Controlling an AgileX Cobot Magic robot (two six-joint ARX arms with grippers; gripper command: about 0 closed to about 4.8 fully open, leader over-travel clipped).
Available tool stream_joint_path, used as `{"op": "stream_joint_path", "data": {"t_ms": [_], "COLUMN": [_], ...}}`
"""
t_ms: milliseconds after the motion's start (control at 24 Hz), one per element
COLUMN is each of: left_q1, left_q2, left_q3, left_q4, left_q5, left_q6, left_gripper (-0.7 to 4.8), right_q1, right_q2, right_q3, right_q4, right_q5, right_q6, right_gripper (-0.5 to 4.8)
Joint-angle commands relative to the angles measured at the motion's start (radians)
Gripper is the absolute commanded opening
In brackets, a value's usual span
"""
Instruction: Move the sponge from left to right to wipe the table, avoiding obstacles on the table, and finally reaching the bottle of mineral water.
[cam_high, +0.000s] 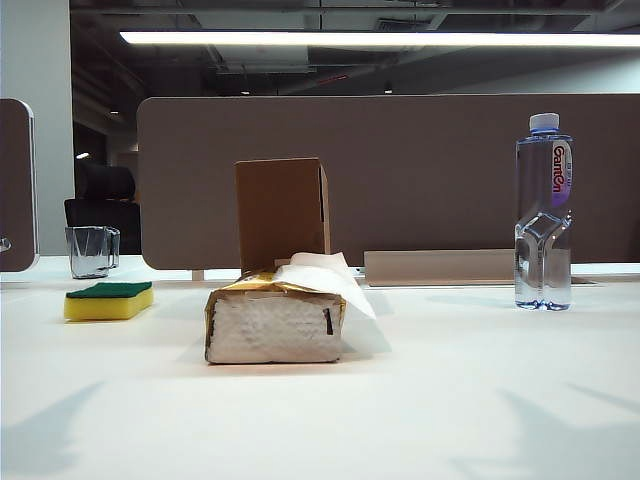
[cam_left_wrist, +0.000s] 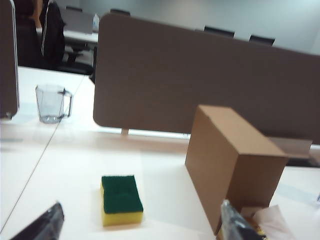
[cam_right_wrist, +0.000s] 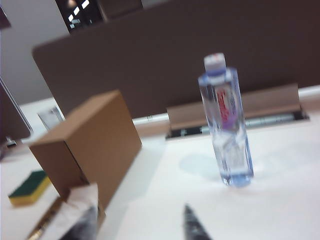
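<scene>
Task unstarted: sponge (cam_high: 108, 300) untouched at surface (cam_high: 450, 400) left, tissue pack (cam_high: 275, 322) and cardboard box (cam_high: 282, 212) mid-route, bottle (cam_high: 543, 212) far right; left gripper (cam_left_wrist: 142, 227) jaws wide and empty well back from sponge, right gripper (cam_right_wrist: 145, 225) jaws parted, empty.

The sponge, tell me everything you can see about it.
The sponge is a yellow foam block with a dark green scouring layer facing up. It lies flat on the white table, at the exterior view's left, in front of the clear glass mug and apart from the tissue pack and cardboard box. Nothing touches it; neither gripper holds it.
</scene>
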Motion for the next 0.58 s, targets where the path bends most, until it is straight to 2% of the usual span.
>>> {"op": "stream_joint_path", "data": {"t_ms": [42,292,333,375,500,584], "left_q1": [-0.001,-0.001,-0.001,-0.001,-0.001,-0.001], "left_q2": [0.009,0.167,0.215,0.285,0.433,0.553], "left_q3": [0.039,0.147,0.17,0.203,0.269,0.325], "left_q4": [0.019,0.056,0.065,0.074,0.103,0.113], "left_q5": [0.024,0.069,0.069,0.068,0.068,0.068], "left_q6": [-0.011,-0.014,-0.014,-0.014,-0.013,-0.012], "left_gripper": [4.1,4.16,4.47,4.63,4.64,4.71], "right_q1": [0.001,0.001,0.002,0.003,0.008,0.014], "right_q2": [0.023,0.183,0.228,0.273,0.383,0.462], "right_q3": [0.061,0.168,0.19,0.215,0.274,0.32], "right_q4": [0.01,0.01,0.007,0.003,0.003,0.002], "right_q5": [-0.015,-0.088,-0.107,-0.115,-0.152,-0.205], "right_q6": [0.005,0.005,0.013,0.058,0.139,0.139], "right_gripper": [2.22,2.35,2.35,2.35,2.35,2.35]}}
